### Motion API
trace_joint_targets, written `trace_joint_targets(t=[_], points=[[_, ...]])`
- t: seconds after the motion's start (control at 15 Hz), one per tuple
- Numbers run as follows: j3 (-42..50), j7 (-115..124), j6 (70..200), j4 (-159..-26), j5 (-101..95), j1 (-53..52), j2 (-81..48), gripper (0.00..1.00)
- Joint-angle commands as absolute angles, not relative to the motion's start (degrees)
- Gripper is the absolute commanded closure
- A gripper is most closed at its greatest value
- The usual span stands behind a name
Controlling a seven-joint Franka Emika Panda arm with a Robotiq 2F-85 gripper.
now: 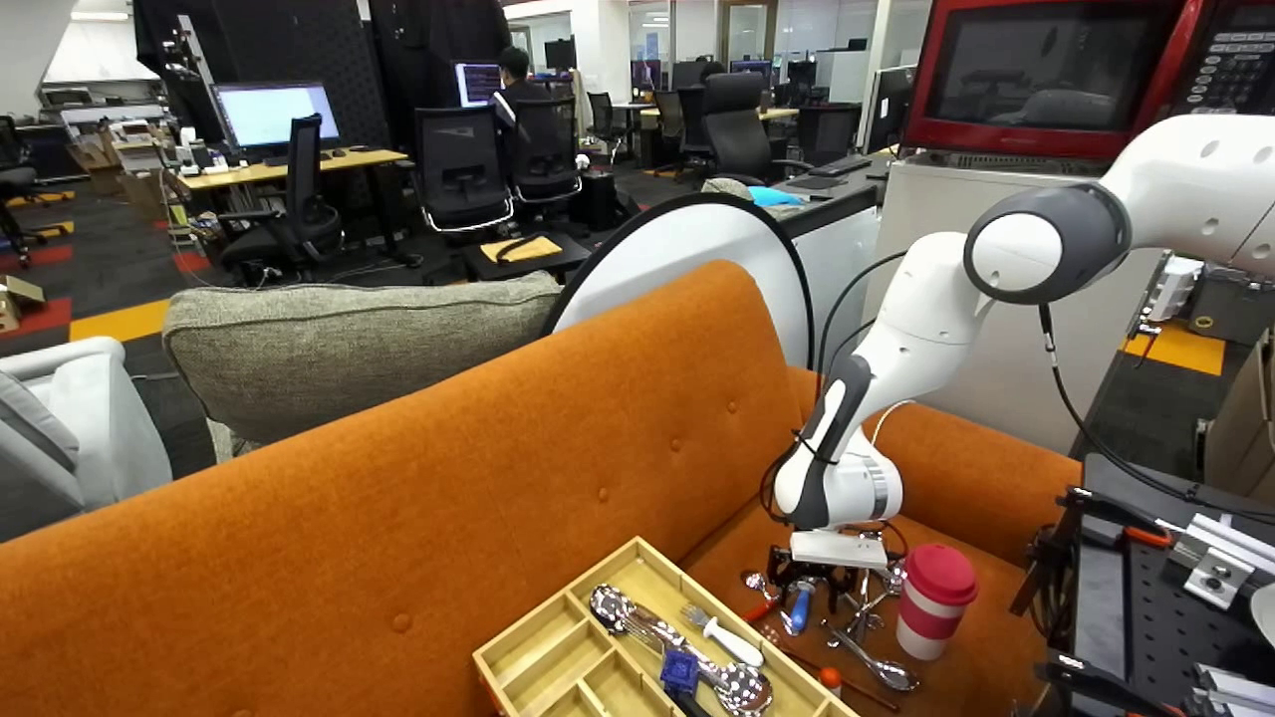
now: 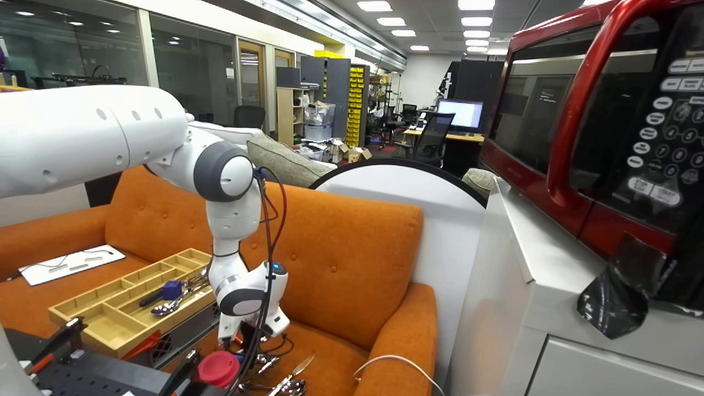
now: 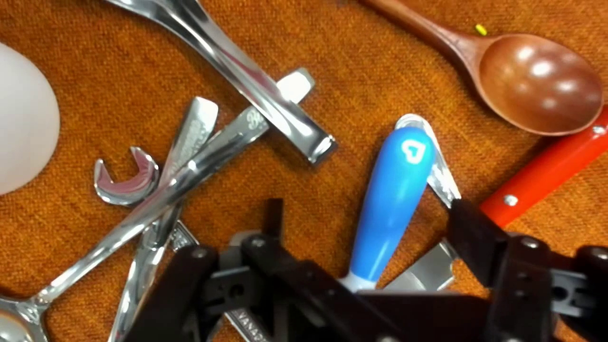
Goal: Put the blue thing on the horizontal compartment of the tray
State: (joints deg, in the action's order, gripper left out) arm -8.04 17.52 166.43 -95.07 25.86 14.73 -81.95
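Observation:
A blue-handled utensil [image 3: 392,199] lies on the orange sofa seat in the wrist view. Its handle shows in an exterior view [image 1: 802,607]; its far end is hidden under the gripper. My gripper [image 3: 370,221] is open, with one finger on each side of the handle and gaps between. The gripper [image 1: 819,580] is low over the seat beside the tray. The pale yellow tray [image 1: 558,601] also shows in an exterior view [image 2: 77,301]. Its crosswise section [image 2: 113,328] appears to be at the near end. A blue cube [image 2: 171,289] lies inside the tray.
Silver cutlery [image 3: 237,76], a wooden spoon [image 3: 541,85] and a red handle [image 3: 555,173] lie around the blue handle. A red-lidded cup [image 1: 934,602] stands close beside the gripper. Spoons and a white-handled fork [image 1: 732,637] lie in the tray. The sofa back [image 1: 598,438] rises behind.

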Motion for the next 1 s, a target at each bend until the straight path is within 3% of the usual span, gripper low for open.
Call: trace_joint_targets(t=[0.0, 0.53, 0.93], points=[[-10.0, 16.4, 167.9, -94.5, 27.1, 17.1, -82.9, 0.42], [-10.6, 16.1, 168.0, -94.5, 27.0, 18.4, -83.2, 0.98], [-12.4, 14.7, 173.0, -98.4, 27.1, 20.0, -80.4, 0.94]])
